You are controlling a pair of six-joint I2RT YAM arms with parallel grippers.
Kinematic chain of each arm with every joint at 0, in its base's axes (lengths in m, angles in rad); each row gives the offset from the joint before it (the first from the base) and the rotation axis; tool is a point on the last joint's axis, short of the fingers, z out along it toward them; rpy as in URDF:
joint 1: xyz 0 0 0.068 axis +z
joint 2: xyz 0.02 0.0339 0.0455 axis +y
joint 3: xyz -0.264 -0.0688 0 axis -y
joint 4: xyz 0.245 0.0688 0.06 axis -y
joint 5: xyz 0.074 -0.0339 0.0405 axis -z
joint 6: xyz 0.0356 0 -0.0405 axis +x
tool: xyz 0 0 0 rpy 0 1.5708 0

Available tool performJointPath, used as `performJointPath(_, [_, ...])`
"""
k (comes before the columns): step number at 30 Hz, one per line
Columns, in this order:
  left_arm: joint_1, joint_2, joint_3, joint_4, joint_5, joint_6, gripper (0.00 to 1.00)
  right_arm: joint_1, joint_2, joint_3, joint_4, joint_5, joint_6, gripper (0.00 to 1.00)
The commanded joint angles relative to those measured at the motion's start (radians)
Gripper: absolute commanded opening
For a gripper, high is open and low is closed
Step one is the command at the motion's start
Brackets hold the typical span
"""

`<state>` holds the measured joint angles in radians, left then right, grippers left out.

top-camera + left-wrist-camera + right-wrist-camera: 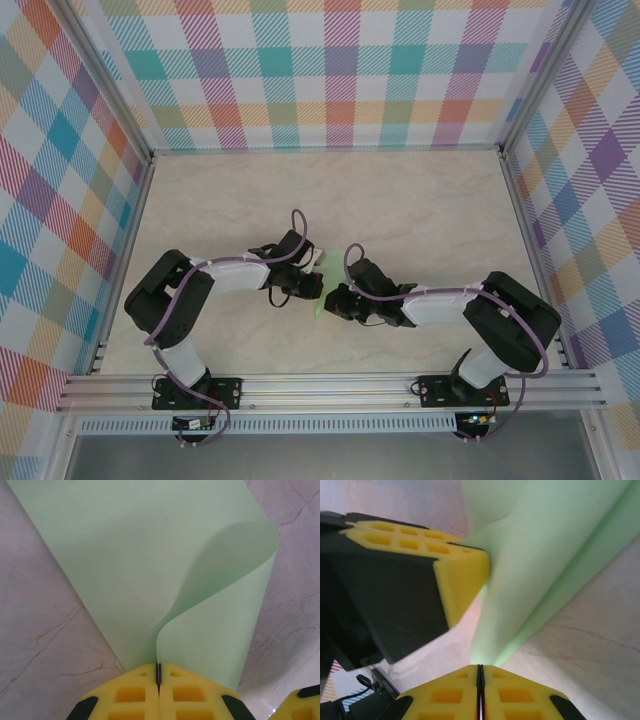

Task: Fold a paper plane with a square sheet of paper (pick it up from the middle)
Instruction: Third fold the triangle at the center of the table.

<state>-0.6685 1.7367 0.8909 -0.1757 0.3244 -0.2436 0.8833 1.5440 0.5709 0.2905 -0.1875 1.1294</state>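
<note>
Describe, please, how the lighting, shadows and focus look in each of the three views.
Top external: even, soft light, sharp, no glare on the table. Left wrist: the curled flap of the square sheet of paper casts a soft shadow on it; left pincer slightly soft. Right wrist: that pincer looms close and blurred, the paper's edges soft too.
</note>
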Motion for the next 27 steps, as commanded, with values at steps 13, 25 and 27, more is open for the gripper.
performJointPath(13, [0.012,0.071,0.000,-0.053,-0.045,0.022,0.00,0.037,0.099,0.019,0.183,-0.008,0.068,0.11])
performJointPath(25, [0.012,0.075,0.001,-0.056,-0.041,0.021,0.00,0.040,0.164,0.019,0.239,-0.019,0.081,0.11])
performJointPath(27, [0.012,0.075,0.001,-0.054,-0.041,0.020,0.00,0.042,0.173,0.015,0.243,-0.016,0.084,0.11])
